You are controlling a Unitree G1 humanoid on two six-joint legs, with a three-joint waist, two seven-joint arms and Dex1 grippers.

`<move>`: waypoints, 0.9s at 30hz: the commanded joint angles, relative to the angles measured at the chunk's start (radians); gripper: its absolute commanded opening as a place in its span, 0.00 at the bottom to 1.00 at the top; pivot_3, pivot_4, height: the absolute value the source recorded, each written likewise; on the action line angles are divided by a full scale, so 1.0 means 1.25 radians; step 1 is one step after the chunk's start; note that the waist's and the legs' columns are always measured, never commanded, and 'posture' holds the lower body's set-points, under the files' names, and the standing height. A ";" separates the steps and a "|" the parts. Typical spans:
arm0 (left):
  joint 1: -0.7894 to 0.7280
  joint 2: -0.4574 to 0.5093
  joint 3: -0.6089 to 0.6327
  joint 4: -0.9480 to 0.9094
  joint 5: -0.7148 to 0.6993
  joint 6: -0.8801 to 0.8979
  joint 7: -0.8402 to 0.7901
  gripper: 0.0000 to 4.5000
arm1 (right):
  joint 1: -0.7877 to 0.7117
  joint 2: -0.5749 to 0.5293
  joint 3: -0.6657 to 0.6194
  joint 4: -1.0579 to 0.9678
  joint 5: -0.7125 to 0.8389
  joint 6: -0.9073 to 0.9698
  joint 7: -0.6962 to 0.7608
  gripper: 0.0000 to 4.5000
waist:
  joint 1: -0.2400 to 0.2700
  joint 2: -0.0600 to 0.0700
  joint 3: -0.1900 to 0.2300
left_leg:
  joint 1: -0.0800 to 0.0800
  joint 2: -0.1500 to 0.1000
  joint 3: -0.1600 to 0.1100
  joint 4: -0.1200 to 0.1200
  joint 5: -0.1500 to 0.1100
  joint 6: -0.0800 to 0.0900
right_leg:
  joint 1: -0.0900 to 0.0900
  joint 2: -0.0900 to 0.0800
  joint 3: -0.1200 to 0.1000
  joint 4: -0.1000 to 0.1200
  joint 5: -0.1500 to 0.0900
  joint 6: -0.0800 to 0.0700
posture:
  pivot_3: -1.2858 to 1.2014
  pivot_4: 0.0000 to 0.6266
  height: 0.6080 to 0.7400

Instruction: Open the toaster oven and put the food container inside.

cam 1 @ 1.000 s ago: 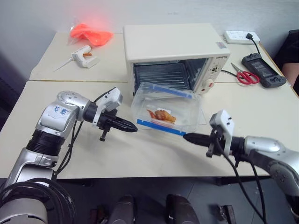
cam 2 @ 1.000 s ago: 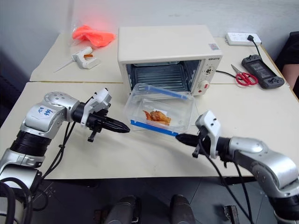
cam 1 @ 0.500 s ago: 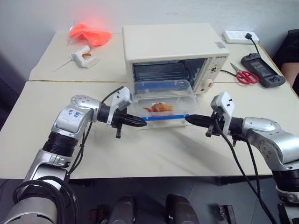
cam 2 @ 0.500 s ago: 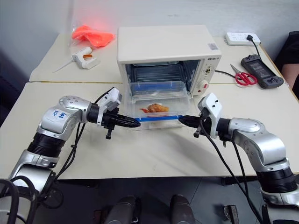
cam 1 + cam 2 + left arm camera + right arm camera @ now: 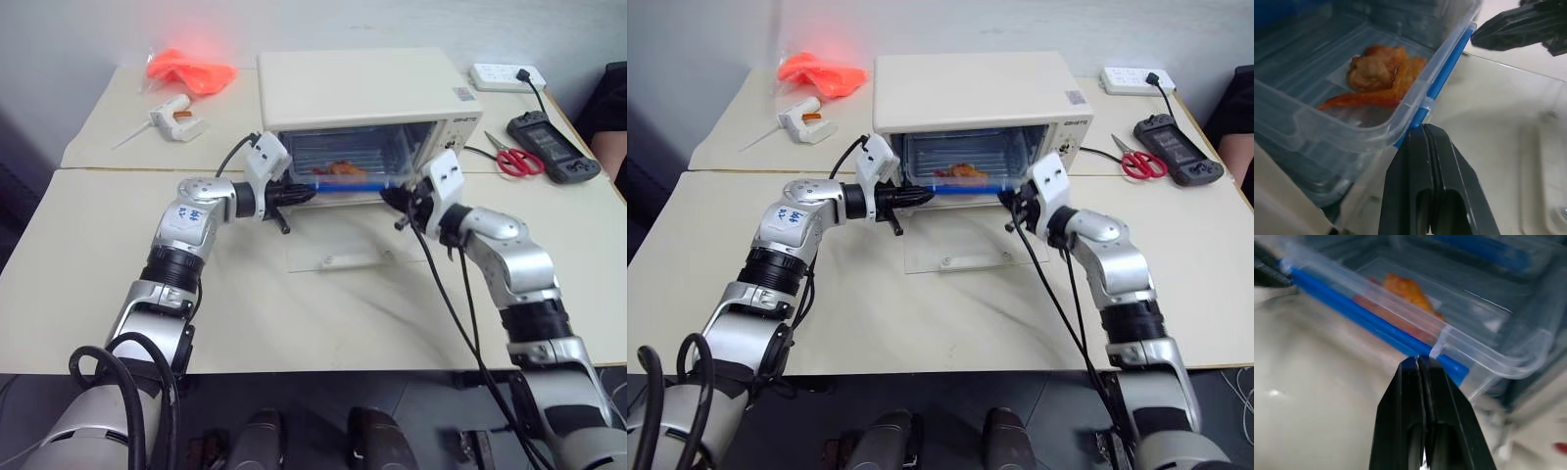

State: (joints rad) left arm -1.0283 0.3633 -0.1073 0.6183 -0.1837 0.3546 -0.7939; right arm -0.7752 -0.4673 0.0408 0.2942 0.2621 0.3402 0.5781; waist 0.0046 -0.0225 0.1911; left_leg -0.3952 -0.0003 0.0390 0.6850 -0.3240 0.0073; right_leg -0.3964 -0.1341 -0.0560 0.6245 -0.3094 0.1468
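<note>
Both arms have pushed forward since a second ago, and the clear rectangular plastic food container [image 5: 345,174] with blue side clips, which then sat tilted on the open door in front of the oven, is now at the mouth of the boxy cream-white toaster oven [image 5: 359,98], partly inside the cavity. Orange-brown food pieces [image 5: 1377,81] lie on the container's floor under its open top. The oven's glass door [image 5: 345,250] is folded down flat on the beige worktop [image 5: 118,284]. The left claw [image 5: 306,194] has its two black fingers pressed together with nothing between them; its tip sits at the container's near corner, just under the blue clip [image 5: 1436,93]. The right claw [image 5: 390,197] is likewise closed tight on nothing, its tip against the blue clip at the opposite end of the container's near side, as the right wrist view shows [image 5: 1418,363]. The two claws face each other across the container's front edge. At the back of the worktop, well apart from the oven, lie an orange plastic bag [image 5: 189,70] and a white handheld tool [image 5: 173,117] on the left, and red-handled scissors [image 5: 511,157], a black handheld device [image 5: 551,145] and a white power strip [image 5: 504,76] on the right.
</note>
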 commanded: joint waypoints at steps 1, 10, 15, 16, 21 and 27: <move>-0.036 -0.013 0.046 0.007 -0.005 -0.028 0.039 0.00 | -0.035 0.021 -0.041 0.045 -0.023 -0.067 -0.042 0.01 | -0.004 0.000 0.000 | 0.000 0.000 -0.001 0.000 0.000 0.000 | 0.000 0.000 -0.001 0.000 0.000 0.000 | 0.52 0.24 1.00; 0.100 0.107 0.078 -0.332 -0.146 0.166 -0.146 0.00 | 0.079 -0.050 -0.079 -0.177 0.050 0.037 0.065 0.01 | -0.017 0.001 0.000 | -0.002 0.000 -0.002 -0.001 0.001 -0.001 | -0.001 0.000 -0.003 0.000 0.000 0.000 | 0.52 0.24 1.00; 0.200 0.260 0.158 -0.549 -0.283 0.336 -0.219 0.14 | 0.213 -0.154 -0.157 -0.372 0.131 0.166 0.105 0.00 | -0.023 0.001 0.001 | -0.002 0.001 -0.004 -0.001 0.001 -0.001 | -0.001 0.000 -0.003 0.000 0.000 0.000 | 0.52 0.24 1.00; 0.215 0.291 0.178 -0.575 -0.309 0.360 -0.232 0.20 | 0.251 -0.175 -0.177 -0.413 0.155 0.194 0.119 0.00 | -0.023 0.001 0.001 | -0.002 0.001 -0.005 -0.001 0.001 -0.001 | -0.001 0.000 -0.003 0.000 0.000 0.000 | 0.52 0.24 1.00; 0.246 0.420 0.261 -0.618 -0.394 0.436 -0.278 0.52 | 0.479 -0.256 -0.277 -0.598 0.274 0.300 0.187 0.00 | -0.011 0.001 0.001 | -0.001 0.001 -0.004 -0.001 0.001 -0.001 | 0.000 0.000 -0.002 -0.001 0.000 0.000 | 0.52 0.24 1.00; 0.250 0.485 0.292 -0.628 -0.442 0.462 -0.295 0.91 | 0.608 -0.195 -0.246 -0.654 0.266 0.312 0.107 0.00 | -0.004 0.001 0.000 | 0.005 0.001 -0.004 -0.001 0.000 0.001 | 0.004 0.000 0.003 -0.001 0.000 0.000 | 0.52 0.24 1.00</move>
State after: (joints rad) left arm -0.7134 0.9527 0.2307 -0.1349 -0.7028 0.9278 -1.1533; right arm -0.0153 -0.7312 -0.2777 -0.4959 0.6024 0.7436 0.7528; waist -0.0005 -0.0214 0.1917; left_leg -0.3885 0.0008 0.0344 0.6835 -0.3244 0.0079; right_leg -0.3912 -0.1342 -0.0520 0.6242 -0.3097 0.1463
